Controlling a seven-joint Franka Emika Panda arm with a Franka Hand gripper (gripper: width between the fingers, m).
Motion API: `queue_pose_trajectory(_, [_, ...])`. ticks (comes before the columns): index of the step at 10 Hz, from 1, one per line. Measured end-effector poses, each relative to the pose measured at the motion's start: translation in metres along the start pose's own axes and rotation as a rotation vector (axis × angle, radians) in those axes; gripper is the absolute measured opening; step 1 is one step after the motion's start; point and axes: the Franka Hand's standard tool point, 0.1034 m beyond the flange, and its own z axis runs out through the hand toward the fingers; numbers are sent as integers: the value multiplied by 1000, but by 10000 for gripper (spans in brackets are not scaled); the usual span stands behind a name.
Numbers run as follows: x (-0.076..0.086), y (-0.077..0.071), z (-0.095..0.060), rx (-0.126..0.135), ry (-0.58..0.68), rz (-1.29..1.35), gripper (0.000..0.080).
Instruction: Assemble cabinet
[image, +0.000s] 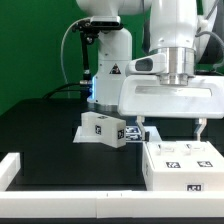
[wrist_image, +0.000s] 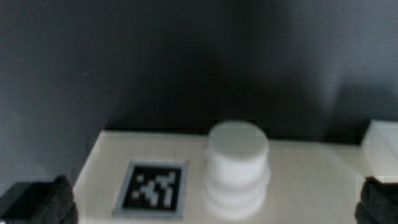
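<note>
step: I am hovering my end effector (image: 170, 131), jaws wide and empty, just behind the white plastic tagged cabinet box (image: 185, 165) at the exterior view's right | next: likely lowering around its round white stub (wrist_image: 237, 160), then closing.

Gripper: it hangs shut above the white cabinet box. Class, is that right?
No. The gripper is open, not shut: the exterior view shows its jaws spread wide. It hangs just behind the white cabinet box, not above it.
</note>
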Motion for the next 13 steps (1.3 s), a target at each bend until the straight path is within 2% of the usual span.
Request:
queue_pose_trajectory(2, [-5, -3, 12, -6, -7, -5, 797])
queue_pose_trajectory(4, [0, -14, 22, -3, -12, 5, 796])
queue_pose_trajectory(8, [-3, -12, 30, -14, -43, 41, 796])
queue_pose_trajectory(9, [-3, -12, 30, -16, -41, 35, 774])
queue_pose_trajectory(10, [-3, -11, 30, -16, -42, 36, 646])
queue_pose_trajectory(11, [-3, -11, 30, -16, -42, 36, 646])
queue_pose_trajectory(12, [-3, -11, 30, -16, -42, 36, 445])
queue_pose_trajectory(13, [-3, -11, 30, -16, -42, 36, 311])
